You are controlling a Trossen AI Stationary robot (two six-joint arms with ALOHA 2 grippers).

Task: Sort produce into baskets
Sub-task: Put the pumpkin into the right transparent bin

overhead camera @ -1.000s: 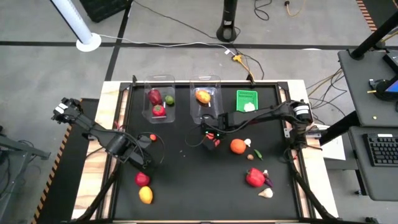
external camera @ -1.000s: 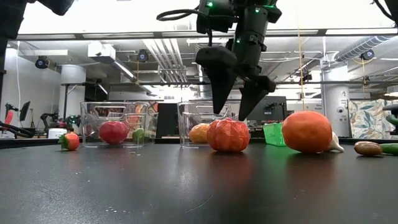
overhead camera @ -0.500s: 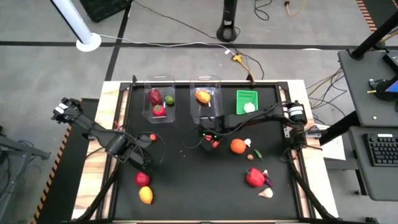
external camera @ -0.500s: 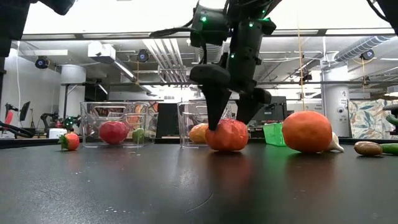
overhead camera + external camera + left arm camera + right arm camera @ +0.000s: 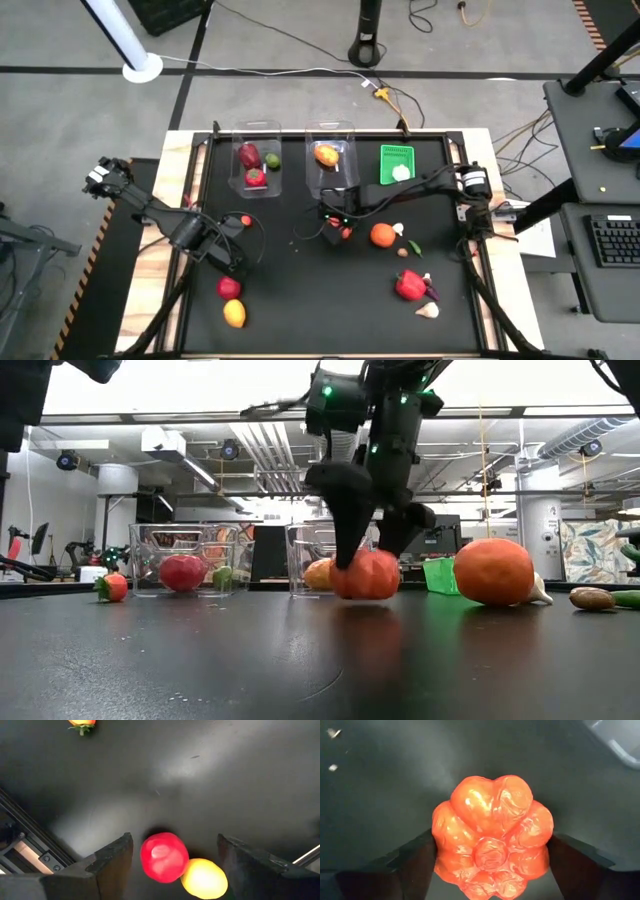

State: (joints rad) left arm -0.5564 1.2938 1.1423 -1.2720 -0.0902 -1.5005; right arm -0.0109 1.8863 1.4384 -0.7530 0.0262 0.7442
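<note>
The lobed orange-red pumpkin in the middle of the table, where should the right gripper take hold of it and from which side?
Take the pumpkin across its widest girth, from straight above. It is held just off the table, ribbed and squat, so fingers seated in opposite grooves should slip least. The right gripper already straddles it that way.

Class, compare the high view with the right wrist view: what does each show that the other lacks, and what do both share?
Only the high view shows the two clear tubs, the green basket, the orange fruit and the left gripper hanging over a red fruit. Only the right wrist view shows the lobed, glossy surface of the red-orange pumpkin close up. Both show the right gripper, its jaws either side of that pumpkin just above the black table.
</note>
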